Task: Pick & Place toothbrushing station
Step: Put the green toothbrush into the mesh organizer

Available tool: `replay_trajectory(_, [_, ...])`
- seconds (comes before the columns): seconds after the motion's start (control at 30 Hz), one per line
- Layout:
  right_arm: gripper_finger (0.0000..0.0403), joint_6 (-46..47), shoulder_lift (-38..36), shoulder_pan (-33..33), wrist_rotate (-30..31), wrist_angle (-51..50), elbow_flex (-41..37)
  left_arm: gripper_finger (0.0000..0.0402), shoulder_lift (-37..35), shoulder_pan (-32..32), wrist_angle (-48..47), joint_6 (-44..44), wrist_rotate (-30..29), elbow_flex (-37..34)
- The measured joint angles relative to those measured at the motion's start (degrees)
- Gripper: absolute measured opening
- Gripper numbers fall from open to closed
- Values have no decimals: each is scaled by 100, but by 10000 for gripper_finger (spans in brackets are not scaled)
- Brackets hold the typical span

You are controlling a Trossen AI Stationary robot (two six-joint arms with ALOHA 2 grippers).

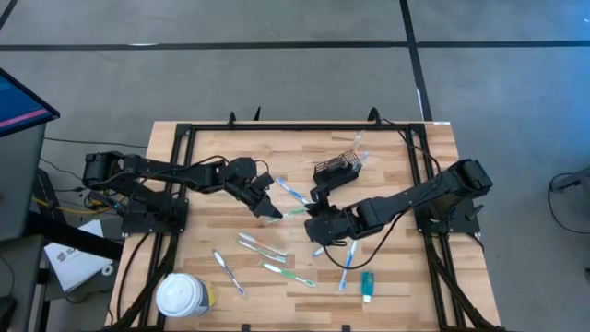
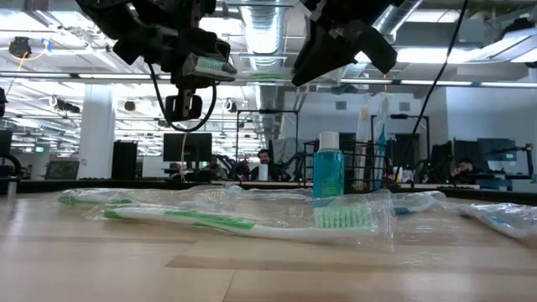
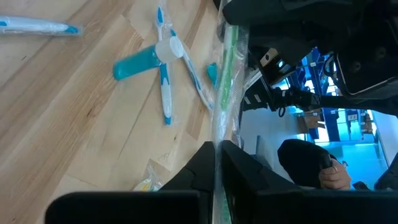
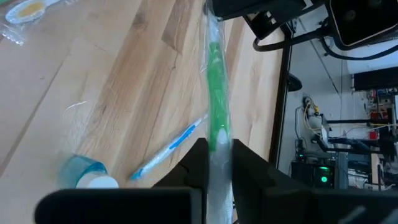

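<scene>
The black wire caddy (image 1: 338, 170) stands at the back of the table. Wrapped toothbrushes (image 1: 263, 249) lie scattered in front. One green toothbrush (image 4: 216, 106) hangs between both end effectors. The teal tube (image 1: 367, 285) lies near the front.

Slatted wooden worktop (image 1: 387, 175) with brushing items scattered across it.

The black wire-mesh caddy (image 1: 336, 170) stands on the boards just beyond the right gripper (image 1: 312, 211), toward the far edge, with a blue toothbrush (image 1: 291, 192) lying between it and the left gripper (image 1: 274, 213). Nearer the front edge than both grippers lie several wrapped toothbrushes: a pair (image 1: 261, 247) below the left gripper, a green one (image 1: 288, 274) beside them, and one (image 1: 229, 273) farther toward the left arm's side. A blue toothbrush (image 1: 348, 265) and the small teal tube (image 1: 367, 287) rest in front of the right gripper. The white-lidded round tub (image 1: 182, 295) stands at the front corner, well apart from the left gripper.
</scene>
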Motion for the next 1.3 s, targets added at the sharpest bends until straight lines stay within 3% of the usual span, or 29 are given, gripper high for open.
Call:
replay_trajectory(0.1, [10,2,0,0,-52,-41,-1,28,-4,0,-1,21,-14,0])
replay_trajectory(0.87, [10,15,-7,26,-48,-30,-1,46,-81,0,360,369,80,-2])
replay_trajectory(1.03, [10,0,-12,29,-47,-38,-2,46,-402,14,353,689,126,-3])
replay_trajectory(1.3, [10,214,-202,74,-46,-17,4,44,-1109,39,327,1947,68,-2])
